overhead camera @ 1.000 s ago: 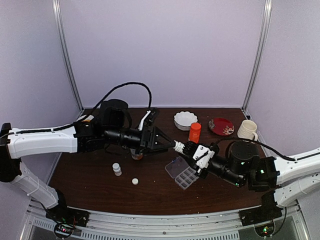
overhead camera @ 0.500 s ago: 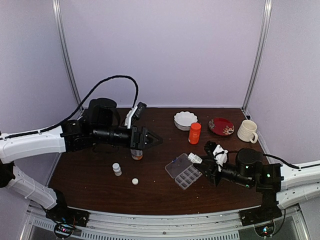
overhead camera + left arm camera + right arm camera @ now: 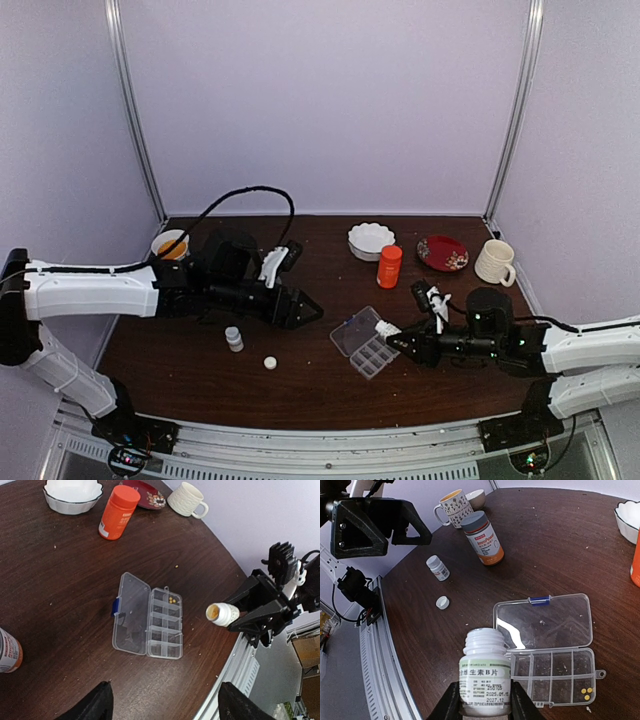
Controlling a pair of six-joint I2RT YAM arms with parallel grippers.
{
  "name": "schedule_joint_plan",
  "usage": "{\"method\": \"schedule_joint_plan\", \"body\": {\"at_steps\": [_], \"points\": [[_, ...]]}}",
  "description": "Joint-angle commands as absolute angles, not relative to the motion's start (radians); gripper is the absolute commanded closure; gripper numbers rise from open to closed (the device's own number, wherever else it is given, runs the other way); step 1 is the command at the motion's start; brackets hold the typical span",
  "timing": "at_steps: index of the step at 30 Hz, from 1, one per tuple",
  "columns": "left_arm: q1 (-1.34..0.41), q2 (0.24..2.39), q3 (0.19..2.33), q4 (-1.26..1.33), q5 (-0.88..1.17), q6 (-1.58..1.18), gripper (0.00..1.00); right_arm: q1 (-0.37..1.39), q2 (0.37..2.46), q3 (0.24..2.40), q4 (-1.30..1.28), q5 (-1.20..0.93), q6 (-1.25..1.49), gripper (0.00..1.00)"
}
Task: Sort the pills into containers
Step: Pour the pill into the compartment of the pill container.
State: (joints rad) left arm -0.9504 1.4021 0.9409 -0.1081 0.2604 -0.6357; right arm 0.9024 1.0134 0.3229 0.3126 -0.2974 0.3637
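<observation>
The clear pill box (image 3: 364,343) lies open at mid table, lid flat beside its cells (image 3: 164,625). A few tiny pale yellowish pills (image 3: 171,600) lie in one corner cell; they also show in the right wrist view (image 3: 585,693). My right gripper (image 3: 485,706) is shut on a small uncapped white labelled bottle (image 3: 485,672), held tilted just above the box's cell side (image 3: 555,677). The top view shows this bottle (image 3: 386,329) at the box's right edge. My left gripper (image 3: 167,711) is wide open and empty, hovering left of the box (image 3: 300,308).
A second small white bottle (image 3: 234,338) and a loose white cap (image 3: 270,362) stand front left. The grey-capped labelled bottle (image 3: 482,537) stands near my left arm. An orange bottle (image 3: 389,265), white bowl (image 3: 371,240), red plate (image 3: 442,252) and mugs (image 3: 494,260) sit at the back.
The two grippers were close together above mid table and have drawn apart. My right gripper brought the white bottle down to the pill box. My left gripper pulled back left and lower, empty.
</observation>
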Motion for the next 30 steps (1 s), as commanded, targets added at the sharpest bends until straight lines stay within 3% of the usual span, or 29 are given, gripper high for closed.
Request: {"method": "schedule_joint_plan", "body": {"at_steps": [1,14,30], "points": [[-0.947,1.450,0.897,0.019,0.240,-0.589,0.25,0.834,1.018,0.294,0.365,-0.437,0.439,0.95],[-0.948,1.652,0.863,0.246,0.289,-0.626,0.28,0.664,0.969,0.242,0.302,-0.519,0.465,1.00],[-0.947,1.813,0.942,0.221,0.292,-0.655,0.32,0.575,1.239,0.305,0.358,-0.681,0.510,1.00]]}}
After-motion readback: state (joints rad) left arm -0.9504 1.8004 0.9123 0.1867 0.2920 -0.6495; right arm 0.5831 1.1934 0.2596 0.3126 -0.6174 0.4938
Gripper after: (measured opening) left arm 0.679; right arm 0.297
